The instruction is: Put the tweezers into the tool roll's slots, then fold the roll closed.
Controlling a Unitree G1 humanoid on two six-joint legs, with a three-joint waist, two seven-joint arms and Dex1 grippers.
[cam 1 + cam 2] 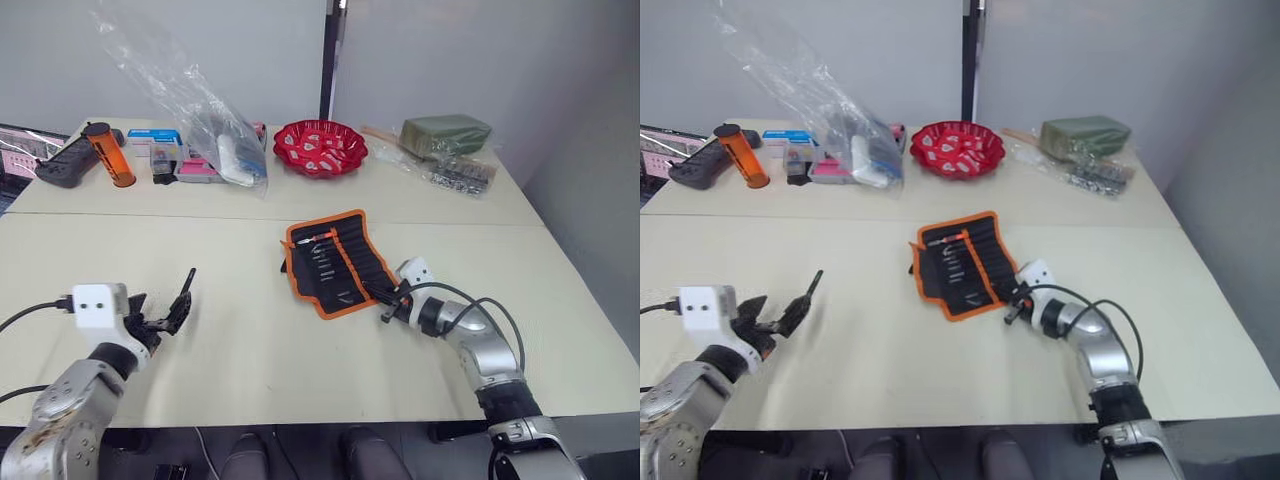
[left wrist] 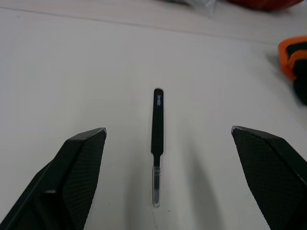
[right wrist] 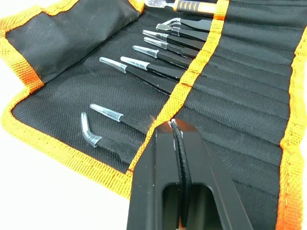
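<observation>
Left jaws [image 2: 168,177] stand spread astride the loose tweezers [image 2: 157,129], which lie lengthwise between them on the worktop [image 2: 72,67]; right jaws [image 3: 176,127], pressed together, touch the roll [image 3: 249,91].

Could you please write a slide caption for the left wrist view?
Open left gripper straddling a lone black tweezer lying on the table.

I see woven matt cloth on tool roll [image 3: 249,81] w/ orange webbing trim; tweezers [image 3: 158,57] matt black, clear plastic tip caps.

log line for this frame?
left end effector: open over loose tweezer | right end effector: shut at tool roll slots | roll unfolded
</observation>
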